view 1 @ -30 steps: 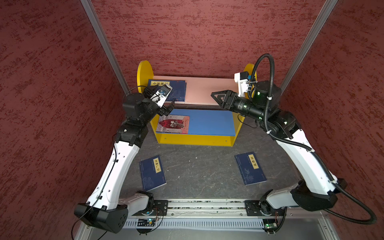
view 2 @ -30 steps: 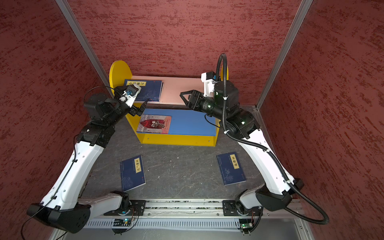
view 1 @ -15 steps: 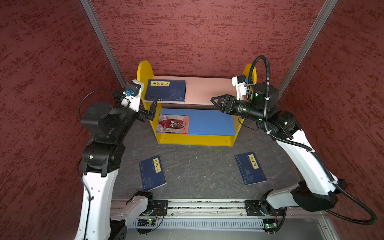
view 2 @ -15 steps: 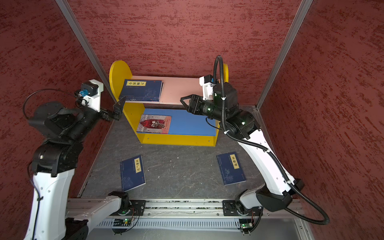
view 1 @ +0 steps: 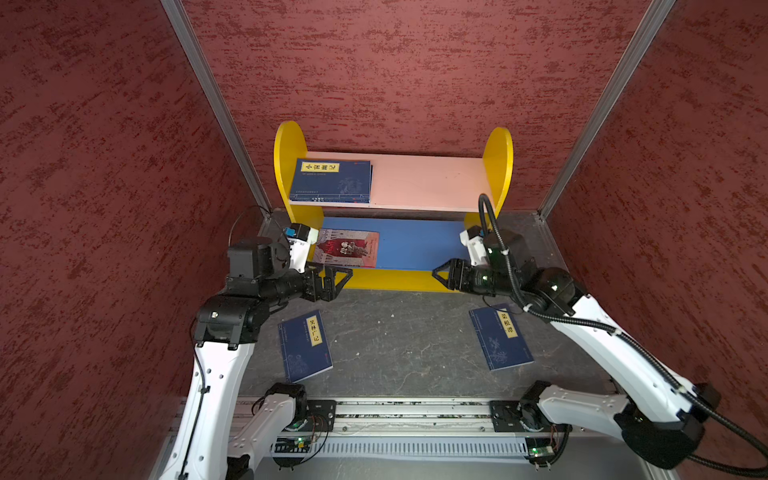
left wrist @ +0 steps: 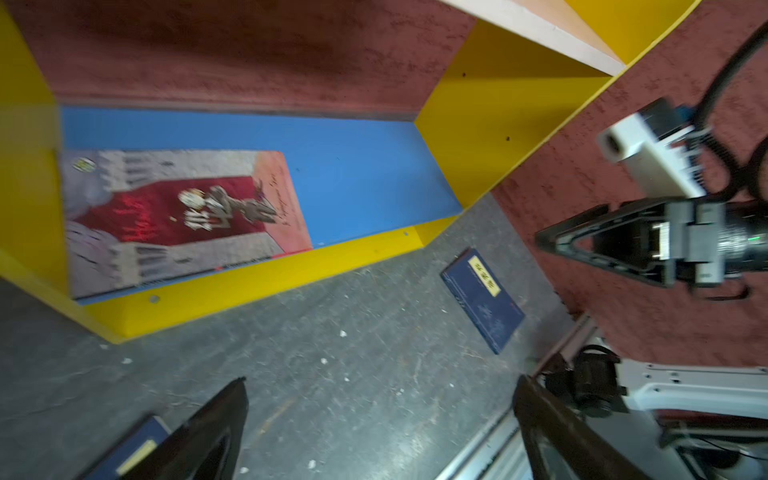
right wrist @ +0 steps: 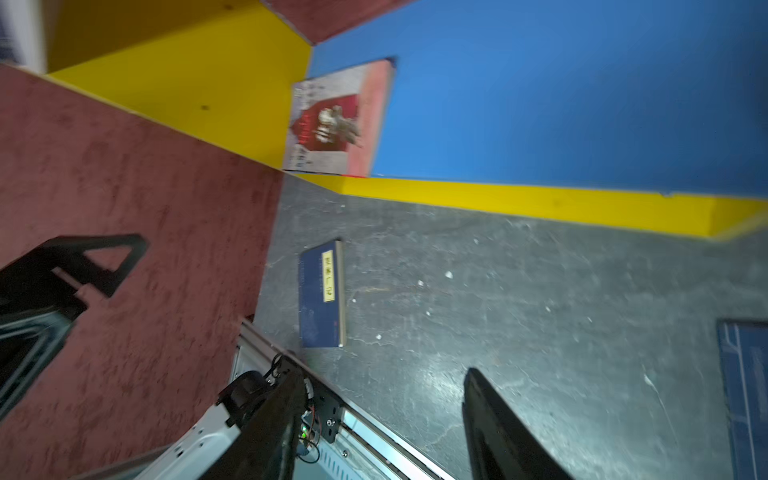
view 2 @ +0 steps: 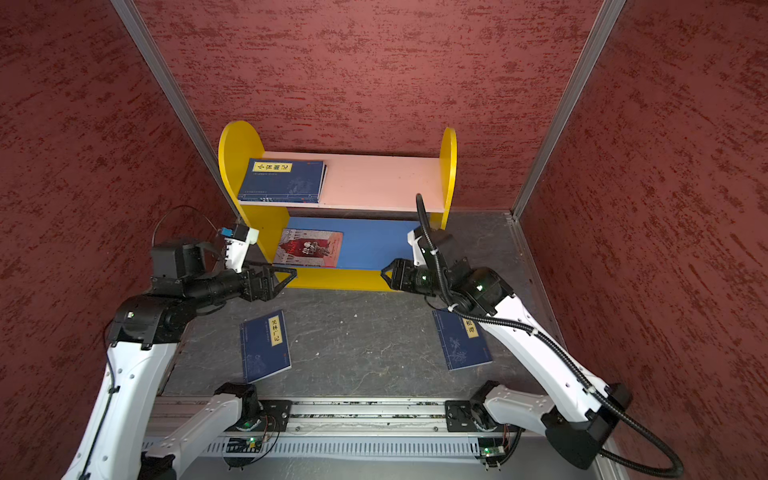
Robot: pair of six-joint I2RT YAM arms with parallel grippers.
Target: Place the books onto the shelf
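The shelf (view 1: pixel 289 158) stands at the back wall. Navy books (view 1: pixel 332 180) lie stacked on the left of its pink upper board, and a red book (view 1: pixel 347 249) lies on the left of the blue lower board. Two more navy books lie flat on the floor, one on the left (view 1: pixel 305 345) and one on the right (view 1: pixel 500 338). My left gripper (view 1: pixel 347 274) hovers open and empty before the shelf's front lip, above the left book. My right gripper (view 1: pixel 436 274) faces it from the right, open and empty. The wrist views show bare floor between each pair of fingers (left wrist: pixel 380 386) (right wrist: pixel 382 374).
Red textured walls with metal corner posts (view 1: pixel 216 104) close in on both sides and behind. A metal rail with the arm bases (view 1: pixel 415 415) runs along the front edge. The dark grey floor (view 1: pixel 403 345) lies between the two loose books.
Both arms have drawn back from the upper board and dropped to the front of the lower board. The left arm swung out left, then returned. The right jaws have spread wider.
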